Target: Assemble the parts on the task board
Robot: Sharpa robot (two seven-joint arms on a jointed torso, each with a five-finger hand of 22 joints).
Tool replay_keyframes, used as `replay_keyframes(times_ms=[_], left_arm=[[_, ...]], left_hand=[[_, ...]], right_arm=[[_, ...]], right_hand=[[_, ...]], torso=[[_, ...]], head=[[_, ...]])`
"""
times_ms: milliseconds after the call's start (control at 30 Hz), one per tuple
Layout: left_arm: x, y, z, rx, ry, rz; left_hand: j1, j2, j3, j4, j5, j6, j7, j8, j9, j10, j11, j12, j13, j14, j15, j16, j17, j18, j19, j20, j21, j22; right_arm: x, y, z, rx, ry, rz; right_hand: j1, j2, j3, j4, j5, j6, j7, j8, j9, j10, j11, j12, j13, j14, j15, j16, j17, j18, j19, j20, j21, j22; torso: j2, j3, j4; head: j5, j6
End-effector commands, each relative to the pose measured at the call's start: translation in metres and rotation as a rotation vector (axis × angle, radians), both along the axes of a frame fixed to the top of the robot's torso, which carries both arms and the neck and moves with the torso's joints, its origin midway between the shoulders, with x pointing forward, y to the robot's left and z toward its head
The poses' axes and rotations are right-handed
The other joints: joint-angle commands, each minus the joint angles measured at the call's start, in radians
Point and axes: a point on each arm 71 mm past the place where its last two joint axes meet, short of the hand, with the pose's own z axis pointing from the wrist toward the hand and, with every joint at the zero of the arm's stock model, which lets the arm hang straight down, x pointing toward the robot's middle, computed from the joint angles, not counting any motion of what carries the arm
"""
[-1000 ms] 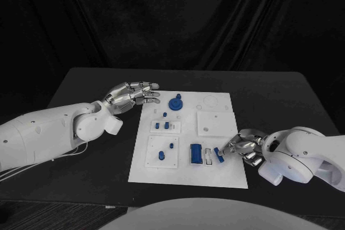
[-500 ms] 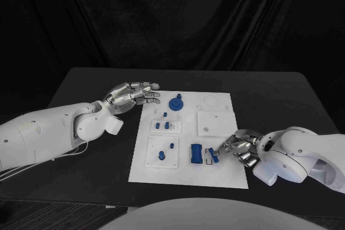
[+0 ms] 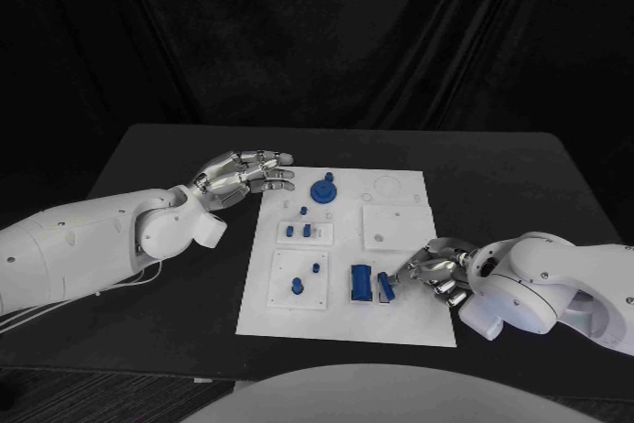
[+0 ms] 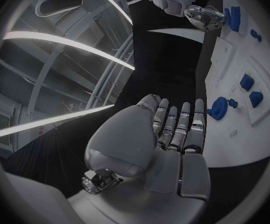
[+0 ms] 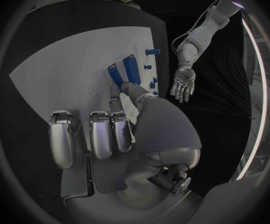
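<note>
My right hand (image 3: 440, 269) is down at the near right of the board (image 3: 409, 318), pinching a small blue part (image 3: 385, 282) beside the bigger blue block (image 3: 359, 282). Further back, blue pegs (image 3: 302, 231) sit in a recess. Left hand (image 3: 242, 177) hovers farthest, fingers apart, holding nothing.

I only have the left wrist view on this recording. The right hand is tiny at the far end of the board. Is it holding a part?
Observer: Yes. In the head view the right hand pinches a small blue part at the task board, beside a larger blue block.
Operator: Is that part seated?
Observer: Cannot tell; in the right wrist view a fingertip covers its end.
Operator: And the left hand, from above?
Observer: The left hand holds nothing, fingers apart, at the board's far left corner near the round blue part.
</note>
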Motion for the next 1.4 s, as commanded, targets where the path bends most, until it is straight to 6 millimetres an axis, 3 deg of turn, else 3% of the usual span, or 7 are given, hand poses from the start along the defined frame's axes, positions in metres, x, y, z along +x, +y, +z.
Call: replay_keyframes(times_ms=[33, 767, 867, 967, 1100, 1233, 1400], left_arm=[[-0.001, -0.002, 0.001, -0.016, -0.003, -0.008], [-0.001, 0.0, 0.001, -0.019, -0.006, -0.005], [-0.001, 0.0, 0.001, -0.019, -0.007, -0.002], [-0.001, 0.0, 0.001, -0.02, -0.008, -0.002], [-0.001, 0.0, 0.001, -0.021, -0.008, -0.003], [-0.001, 0.001, 0.001, -0.021, -0.008, -0.003], [-0.001, 0.001, 0.001, -0.021, -0.007, -0.004]], left_hand=[[-0.01, -0.001, 0.005, -0.002, 0.005, -0.001, 0.005, 0.007, -0.001, 0.002, 0.003, 0.004, -0.001, 0.003, 0.004, 0.005, -0.001, -0.017, 0.007, -0.002, 0.005, 0.001], [-0.011, -0.002, 0.006, -0.002, 0.005, -0.001, 0.005, 0.007, -0.001, 0.002, 0.003, 0.004, -0.001, 0.003, 0.004, 0.005, -0.001, -0.018, 0.007, -0.002, 0.005, 0.001], [-0.013, -0.003, 0.008, -0.003, 0.005, -0.001, 0.005, 0.007, -0.001, 0.002, 0.003, 0.004, -0.001, 0.003, 0.004, 0.005, -0.001, -0.018, 0.007, -0.002, 0.006, 0.002], [-0.013, -0.003, 0.008, -0.003, 0.005, -0.001, 0.005, 0.007, -0.001, 0.002, 0.003, 0.004, -0.001, 0.003, 0.004, 0.005, -0.001, -0.018, 0.007, -0.002, 0.006, 0.002], [-0.013, -0.003, 0.009, -0.003, 0.005, 0.0, 0.005, 0.008, -0.001, 0.002, 0.003, 0.004, -0.001, 0.004, 0.005, 0.006, -0.001, -0.018, 0.008, -0.002, 0.006, 0.002], [-0.013, -0.003, 0.009, -0.003, 0.005, 0.0, 0.005, 0.008, -0.001, 0.002, 0.003, 0.004, -0.001, 0.004, 0.005, 0.006, -0.001, -0.018, 0.008, -0.002, 0.006, 0.002], [-0.013, -0.003, 0.01, -0.003, 0.006, 0.0, 0.005, 0.008, -0.001, 0.002, 0.003, 0.004, -0.001, 0.004, 0.005, 0.006, -0.001, -0.018, 0.008, -0.002, 0.006, 0.002]], right_arm=[[0.0, -0.001, -0.001, -0.003, 0.01, -0.014], [-0.001, -0.002, 0.013, -0.042, -0.191, 0.117], [0.001, -0.001, 0.025, -0.076, -0.326, 0.194], [0.003, 0.002, 0.035, -0.16, -0.477, 0.334], [0.003, 0.006, 0.035, -0.24, -0.524, 0.442], [0.001, 0.007, 0.031, -0.308, -0.535, 0.511], [0.001, 0.008, 0.026, -0.36, -0.528, 0.551]], right_hand=[[-0.013, -0.001, -0.004, 0.006, -0.01, -0.009, -0.001, -0.008, -0.002, 0.106, -0.003, 0.005, 0.263, 0.104, -0.007, 0.006, 0.263, -0.016, 0.106, -0.007, 0.002, 0.263], [-0.021, 0.002, -0.042, 0.028, -0.113, -0.041, 0.008, -0.008, -0.007, 0.106, 0.005, 0.005, 0.263, 0.104, 0.0, 0.006, 0.263, -0.016, 0.106, -0.001, 0.002, 0.263], [0.02, 0.01, -0.077, 0.007, -0.153, -0.078, 0.002, 0.077, 0.056, 0.106, -0.002, 0.005, 0.263, 0.104, -0.012, 0.006, 0.263, -0.016, 0.106, -0.008, 0.002, 0.263], [0.058, 0.021, -0.148, 0.019, -0.209, -0.21, -0.019, 0.311, 0.259, 0.106, -0.021, 0.005, 0.263, 0.104, -0.026, 0.006, 0.263, -0.016, 0.106, -0.024, 0.002, 0.263], [0.06, -0.003, -0.18, 0.086, -0.271, -0.304, -0.022, 0.47, 0.403, 0.106, -0.03, 0.005, 0.263, 0.104, -0.035, 0.006, 0.263, -0.016, 0.106, -0.029, 0.002, 0.263], [0.054, -0.043, -0.189, 0.171, -0.322, -0.333, -0.032, 0.608, 0.525, 0.106, -0.038, 0.005, 0.263, 0.104, -0.038, 0.006, 0.263, -0.016, 0.106, -0.035, 0.002, 0.263], [0.049, -0.071, -0.194, 0.251, -0.337, -0.347, -0.044, 0.708, 0.63, 0.106, -0.045, 0.005, 0.263, 0.104, -0.044, 0.006, 0.263, -0.016, 0.106, -0.044, 0.002, 0.263]], torso=[[0.0, 0.0001, 0.0], [0.0, 0.0005, -0.0004], [0.0, 0.0006, -0.0005], [0.0, 0.0009, -0.0009], [-0.001, 0.0014, -0.0002], [-0.002, 0.0006, -0.0013], [0.001, 0.0009, -0.0001]], head=[[0.0, 0.0], [0.002, 0.0], [-0.001, 0.0], [-0.002, 0.0], [0.0, 0.0], [0.002, 0.0], [-0.002, 0.0]])
